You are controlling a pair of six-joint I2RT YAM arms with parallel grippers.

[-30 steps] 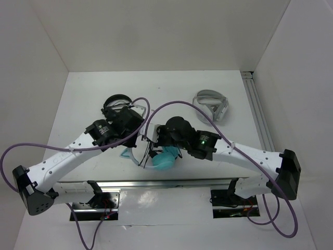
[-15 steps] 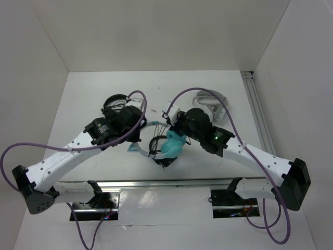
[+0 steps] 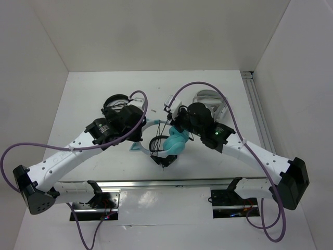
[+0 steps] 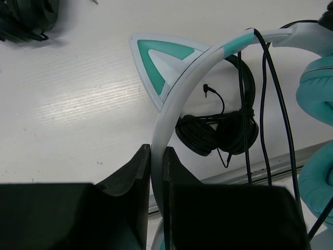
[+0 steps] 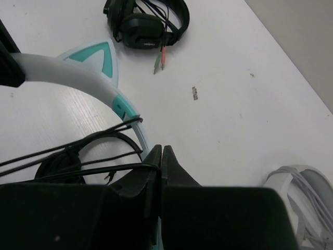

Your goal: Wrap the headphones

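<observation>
The headphones have teal ear cups [image 3: 177, 143] and a pale headband [image 4: 177, 88] with a pointed cat ear [image 4: 156, 57]. They are held up over the table's middle. My left gripper [image 3: 141, 133] is shut on the headband, which passes between its jaws in the left wrist view [image 4: 157, 156]. My right gripper [image 3: 169, 119] is shut on the thin black cable [image 5: 78, 166], pinched at its fingertips [image 5: 160, 153]. Cable strands lie over the headband [image 5: 125, 125], and black headphones with a plug [image 4: 218, 130] lie on the table below. The ear cups also show in the left wrist view [image 4: 317, 88].
Small black headphones [image 3: 117, 104] lie on the table behind my left gripper and show in the right wrist view [image 5: 145, 21]. Grey-white headphones [image 3: 210, 101] lie at the back right, behind my right arm. A metal rail [image 3: 156, 183] runs along the near edge.
My right gripper has moved a little to the right and towards the back. The ear cups have shifted right. My left gripper has barely moved.
</observation>
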